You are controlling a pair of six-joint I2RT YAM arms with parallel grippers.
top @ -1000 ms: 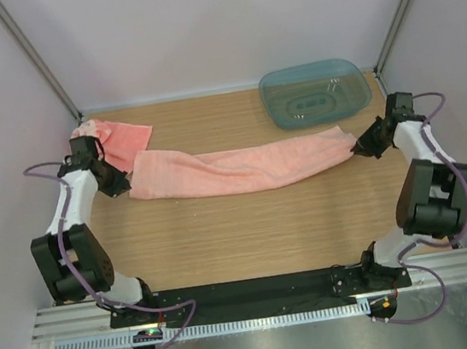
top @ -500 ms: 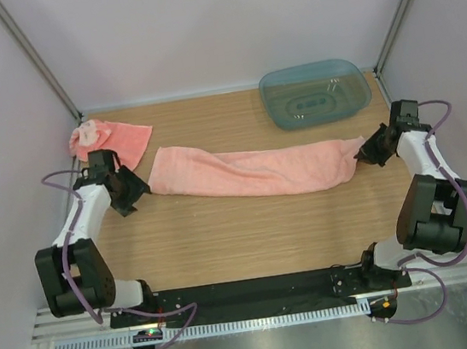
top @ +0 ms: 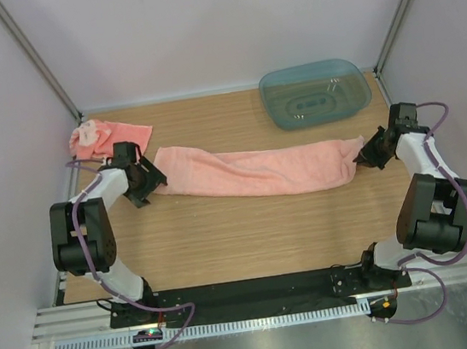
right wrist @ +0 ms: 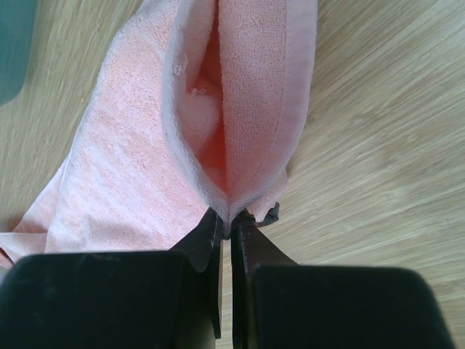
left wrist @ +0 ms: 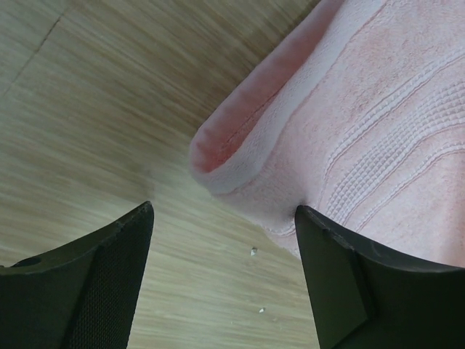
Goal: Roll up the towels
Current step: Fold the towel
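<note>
Desk point(top: 249, 224): the long towel point(top: 259, 171) lies stretched across the middle and reaches almost from one arm to the other. Compared with a second ago, its left end sits further right and is no longer held.

The blue-green tub point(top: 316, 92) at the back right has not moved. The second towel point(top: 113, 139) is still crumpled in the back left corner, untouched.

Left end effector point(top: 150, 181): a second ago it was at the towel's left end. It then backed off and has now come in again. In the wrist view the jaws are spread, with the folded towel corner just ahead of the gap, and the right-hand finger touches the towel.

Right end effector point(top: 367, 155): clenched on the pinched right end of the long towel and keeping it anchored.

My reading is that the stretch-and-lay step is done and that the left arm is lining up to regrasp the corner and start the roll. No rolling has begun yet. The corner's lip is curled under, so a shallow grab may catch only one layer.
</note>
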